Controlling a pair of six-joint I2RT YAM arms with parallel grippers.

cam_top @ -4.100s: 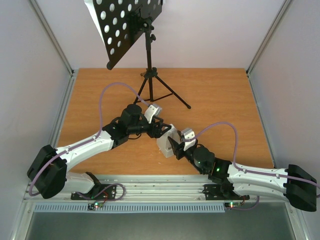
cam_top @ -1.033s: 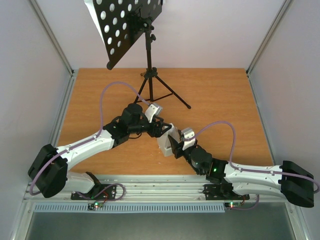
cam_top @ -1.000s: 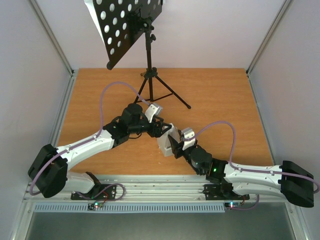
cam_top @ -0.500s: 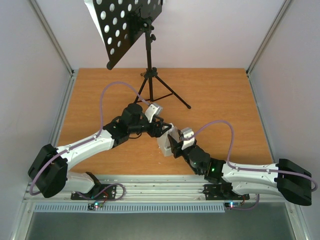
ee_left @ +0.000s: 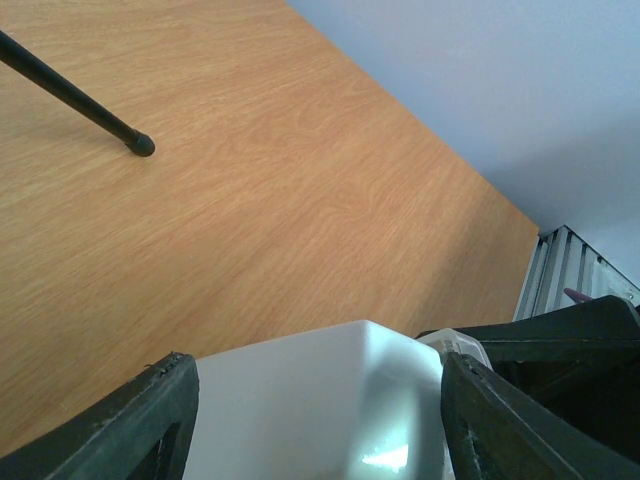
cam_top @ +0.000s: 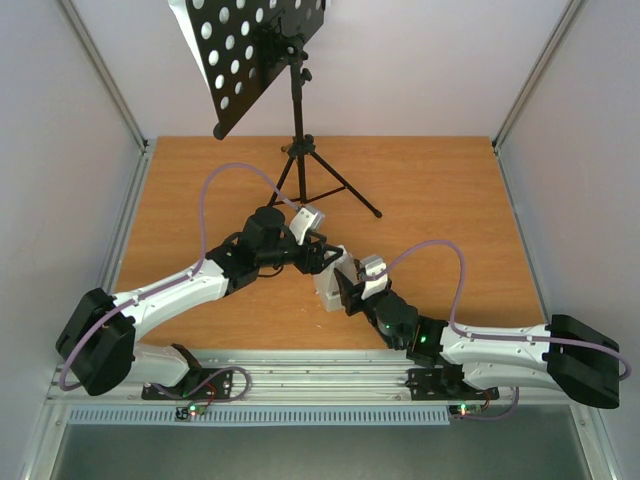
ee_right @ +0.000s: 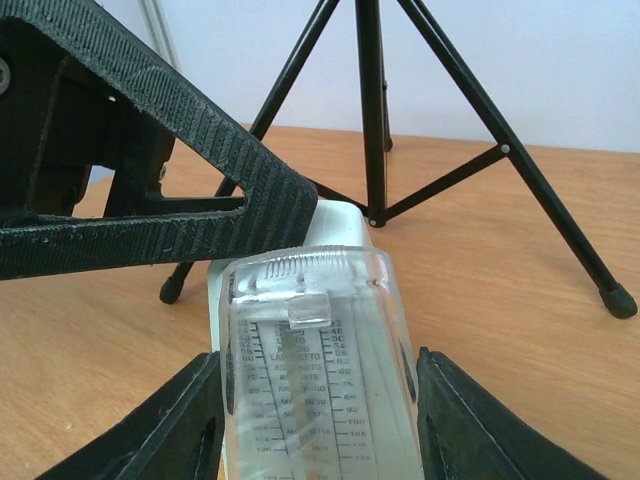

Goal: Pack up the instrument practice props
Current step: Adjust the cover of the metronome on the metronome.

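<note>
Pale walls box in a wooden tabletop (cam_top: 430,200), with the music stand (cam_top: 297,110) at its far side. The metronome (cam_top: 322,292) is held upright above the table, near the middle, caught between both arms. The left claw (cam_top: 328,262) reaches in from the far left and clamps the white body (ee_left: 320,410). The right claw (cam_top: 350,290) meets it from the near right, fingers (ee_right: 190,430) pressed to the sides of the clear scale front (ee_right: 315,370) (that face points straight at it). Neither arm is nearer; the long axis runs upward.
</note>
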